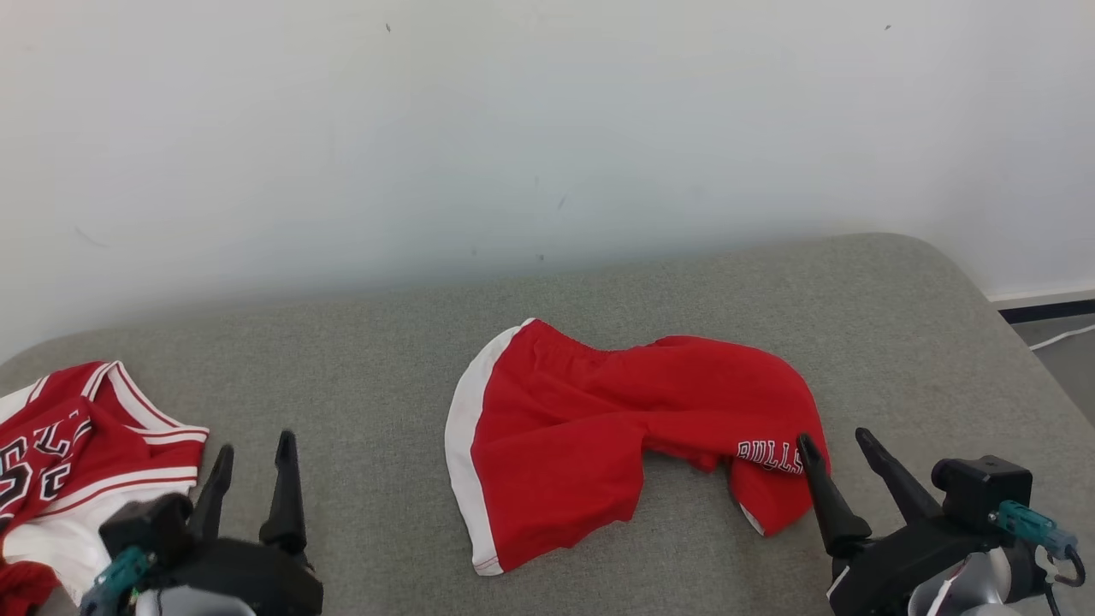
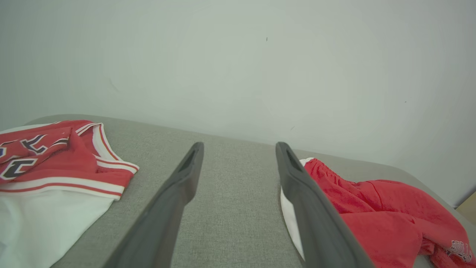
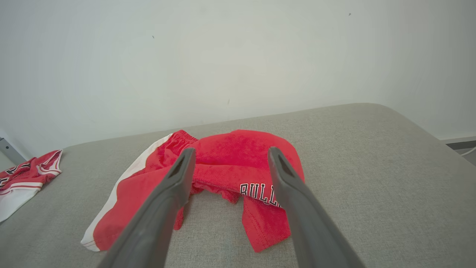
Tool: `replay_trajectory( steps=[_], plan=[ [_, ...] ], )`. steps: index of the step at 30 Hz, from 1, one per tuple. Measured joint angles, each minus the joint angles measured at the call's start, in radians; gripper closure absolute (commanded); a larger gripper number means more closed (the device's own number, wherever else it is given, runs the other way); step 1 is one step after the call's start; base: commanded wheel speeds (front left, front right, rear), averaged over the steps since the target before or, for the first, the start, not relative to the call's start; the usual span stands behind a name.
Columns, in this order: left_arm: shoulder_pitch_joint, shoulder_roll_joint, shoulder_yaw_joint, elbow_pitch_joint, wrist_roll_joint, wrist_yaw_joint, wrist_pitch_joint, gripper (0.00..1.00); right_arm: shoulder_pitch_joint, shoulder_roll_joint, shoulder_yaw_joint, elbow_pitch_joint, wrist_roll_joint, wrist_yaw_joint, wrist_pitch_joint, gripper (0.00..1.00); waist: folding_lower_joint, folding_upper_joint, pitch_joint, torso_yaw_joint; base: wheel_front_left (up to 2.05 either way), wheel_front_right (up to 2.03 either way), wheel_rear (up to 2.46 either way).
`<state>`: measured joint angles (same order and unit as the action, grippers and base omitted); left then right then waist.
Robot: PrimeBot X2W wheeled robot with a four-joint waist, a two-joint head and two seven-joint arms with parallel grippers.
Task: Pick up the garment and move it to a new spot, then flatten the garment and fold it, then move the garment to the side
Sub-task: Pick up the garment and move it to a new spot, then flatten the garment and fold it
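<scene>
Loosely crumpled red shorts point(image 1: 556, 428) on grey cushion point(image 1: 359, 359), jersey point(image 1: 85, 428) well apart

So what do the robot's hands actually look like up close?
The left gripper and right gripper match: two long, dark grey fingers tapering to narrow tips, on a chunky black body. Each carries a teal plug; the right one's has a thin black cable loop. The forearm behind is pale.

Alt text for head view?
Red shorts with a white side stripe lie crumpled on a grey cushion before a white wall. Both grippers rest open at the bottom: the right gripper by the shorts' hem, the left gripper beside a red-and-white jersey.
</scene>
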<state>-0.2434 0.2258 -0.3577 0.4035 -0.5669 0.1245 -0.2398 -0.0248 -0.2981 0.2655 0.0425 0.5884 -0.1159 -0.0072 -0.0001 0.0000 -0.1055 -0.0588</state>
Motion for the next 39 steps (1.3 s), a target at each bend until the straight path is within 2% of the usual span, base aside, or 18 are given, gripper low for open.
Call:
replay_trajectory(
  steps=[9, 21, 39],
  plan=[
    [0.214, 0.029, 0.049, -0.15, 0.058, 0.0, 0.0, 0.0, 0.013, 0.012, -0.056, -0.007, -0.001, -0.007, -0.044, 0.0, 0.0001, 0.0, 0.003, -0.004, 0.0, 0.0, 0.0],
    [0.342, 0.086, 0.058, -0.298, 0.076, 0.0, 0.023, 0.0, 0.022, 0.006, -0.063, 0.023, -0.004, -0.007, -0.061, 0.0, 0.0001, 0.0, 0.005, -0.008, 0.0, 0.0, 0.0],
    [0.386, 0.061, 0.112, -0.399, 0.121, 0.0, 0.107, 0.0, 0.02, 0.009, -0.051, 0.026, -0.007, -0.007, -0.068, 0.0, 0.0001, 0.0, 0.022, 0.0, 0.0, 0.0, 0.0]
  ],
)
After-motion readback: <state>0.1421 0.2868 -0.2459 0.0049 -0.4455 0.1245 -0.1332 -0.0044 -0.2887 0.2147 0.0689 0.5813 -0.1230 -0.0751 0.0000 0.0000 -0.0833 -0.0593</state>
